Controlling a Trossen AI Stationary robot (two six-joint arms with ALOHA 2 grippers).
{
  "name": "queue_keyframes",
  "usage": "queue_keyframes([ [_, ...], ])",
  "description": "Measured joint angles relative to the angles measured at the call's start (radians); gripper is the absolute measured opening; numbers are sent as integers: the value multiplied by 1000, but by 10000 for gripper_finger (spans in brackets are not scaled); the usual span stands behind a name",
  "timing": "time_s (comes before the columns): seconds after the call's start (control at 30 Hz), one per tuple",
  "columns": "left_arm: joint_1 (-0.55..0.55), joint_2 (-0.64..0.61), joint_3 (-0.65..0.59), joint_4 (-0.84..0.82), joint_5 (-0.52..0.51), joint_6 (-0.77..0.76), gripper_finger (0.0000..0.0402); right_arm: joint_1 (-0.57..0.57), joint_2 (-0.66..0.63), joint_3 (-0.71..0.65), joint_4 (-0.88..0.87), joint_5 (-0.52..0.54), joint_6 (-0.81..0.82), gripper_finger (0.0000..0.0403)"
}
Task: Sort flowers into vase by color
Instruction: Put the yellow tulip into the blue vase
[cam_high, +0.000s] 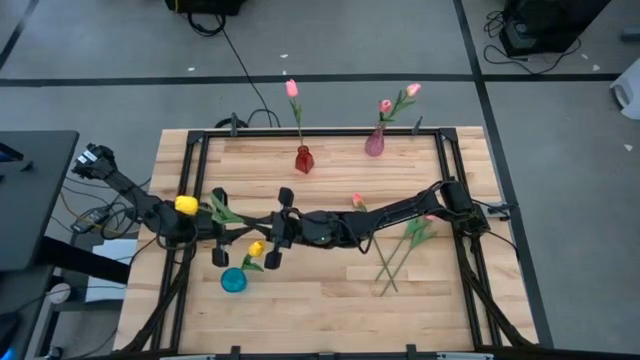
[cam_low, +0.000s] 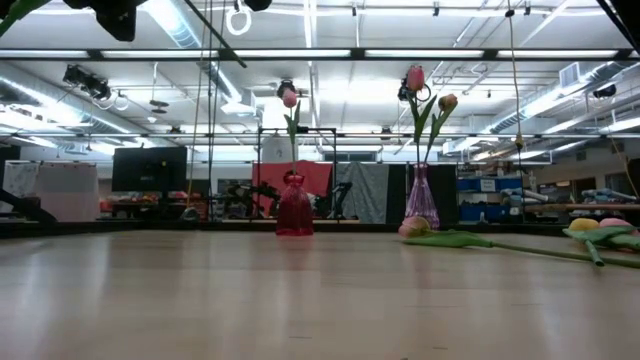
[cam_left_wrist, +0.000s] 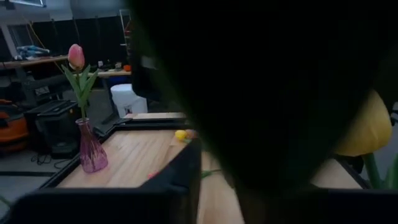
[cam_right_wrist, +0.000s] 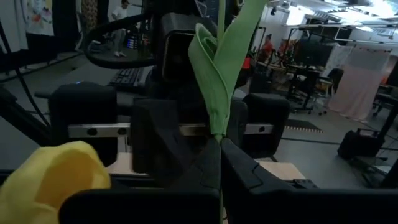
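My right gripper reaches across the table toward its left side and is shut on a yellow tulip whose head lies over my left arm. My left gripper faces it, open, a finger on each side of the green stem. In the right wrist view the head is out of view above and the leaves stand up. A teal vase holds another yellow tulip. The red vase holds one pink tulip. The purple vase holds two pink ones. Loose tulips lie flat under my right arm. My right gripper pinches the yellow tulip's green stem between its two fingertips, just below where the leaves spring. The fingers come level from the table's right side and lie across the stem. The tulip is lifted clear of the table, its head toward my left arm.
A black frame runs round the wooden table top. The red vase and purple vase stand near the far edge. Loose tulips lie on the right half. Bare wood shows along the near side.
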Motion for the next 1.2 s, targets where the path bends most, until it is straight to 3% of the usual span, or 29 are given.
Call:
queue_keyframes([
  [0.17, 0, 0, 0, 7, 12, 18, 12, 0, 0, 0, -2, -1, 0, 8],
  [0.37, 0, 0, 0, 11, 21, 15, 10, 0, -1, 1, -8, -2, 48, 27],
  [0.8, 0, -75, 0, -86, 17, -21, 1, 0, -16, 2, -71, 4, 122, 118],
  [1.07, -3, -147, 24, -336, 26, -173, 1, 3, -89, 1, -204, 46, 121, 122],
  [1.2, -3, -164, 117, -548, 135, -291, 1, 24, -141, 1, -341, 118, 124, 122],
])
